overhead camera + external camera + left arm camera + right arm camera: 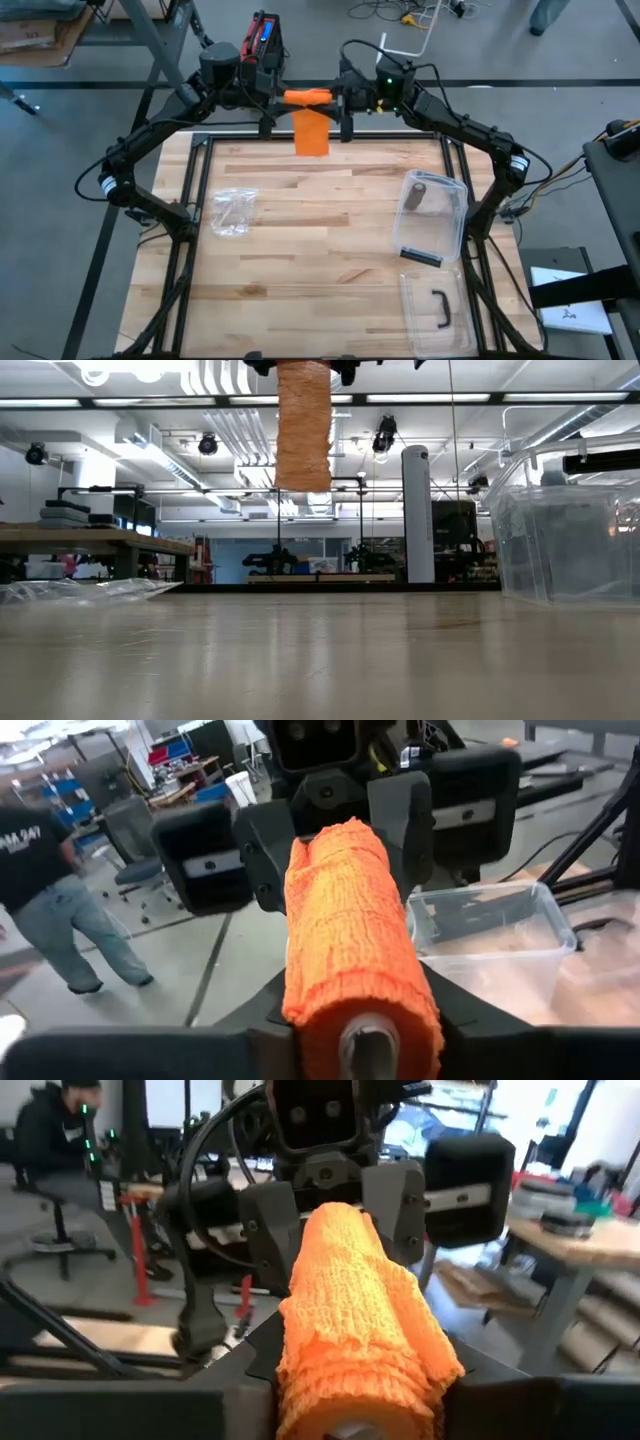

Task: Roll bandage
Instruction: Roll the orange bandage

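orange bandage roll [307, 97] clamped between left end effector [283, 97] and right end effector [332, 96], raised, facing

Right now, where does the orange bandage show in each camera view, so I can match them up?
High view: orange bandage at top centre, between both grippers, its tail hanging over the table's far edge.
Low view: the hanging strip at top centre, clear of the table.
Left wrist view: the roll fills the centre.
Right wrist view: the roll in the lower centre.
Shared landmark: the clear plastic bin, seen in the high, low and left wrist views.
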### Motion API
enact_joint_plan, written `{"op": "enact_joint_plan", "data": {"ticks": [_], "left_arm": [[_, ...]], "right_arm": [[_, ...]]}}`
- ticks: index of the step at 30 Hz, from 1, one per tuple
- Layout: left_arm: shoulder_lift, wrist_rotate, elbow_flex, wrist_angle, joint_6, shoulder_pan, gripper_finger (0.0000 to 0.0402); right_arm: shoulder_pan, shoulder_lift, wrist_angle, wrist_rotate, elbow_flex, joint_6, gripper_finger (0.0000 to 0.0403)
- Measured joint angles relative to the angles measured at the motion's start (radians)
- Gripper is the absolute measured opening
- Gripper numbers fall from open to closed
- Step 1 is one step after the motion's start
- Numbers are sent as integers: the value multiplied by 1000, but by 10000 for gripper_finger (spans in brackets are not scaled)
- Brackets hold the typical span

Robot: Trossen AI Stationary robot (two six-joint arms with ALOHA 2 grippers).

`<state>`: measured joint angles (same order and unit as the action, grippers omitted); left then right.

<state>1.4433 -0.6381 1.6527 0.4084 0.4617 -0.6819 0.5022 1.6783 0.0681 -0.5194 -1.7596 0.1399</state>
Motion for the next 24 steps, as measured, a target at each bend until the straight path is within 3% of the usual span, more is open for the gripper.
{"op": "enact_joint_plan", "data": {"ticks": [6, 10, 15, 21, 24], "left_arm": [[0, 45, 0, -6, 120, 1, 78], [10, 73, 0, -29, 140, 8, 88], [23, 87, 0, -54, 147, 12, 88], [21, 101, -30, -141, 138, 35, 84], [20, 160, -78, -237, 116, 49, 84]], "right_arm": [[4, -3, -10, -5, 0, -224, 186], [25, -3, -40, -88, 0, -399, 248], [49, 2, -50, -109, -1, -595, 305], [60, 5, -32, -119, 1, -665, 318], [61, 4, -20, -118, 0, -663, 311]]}}
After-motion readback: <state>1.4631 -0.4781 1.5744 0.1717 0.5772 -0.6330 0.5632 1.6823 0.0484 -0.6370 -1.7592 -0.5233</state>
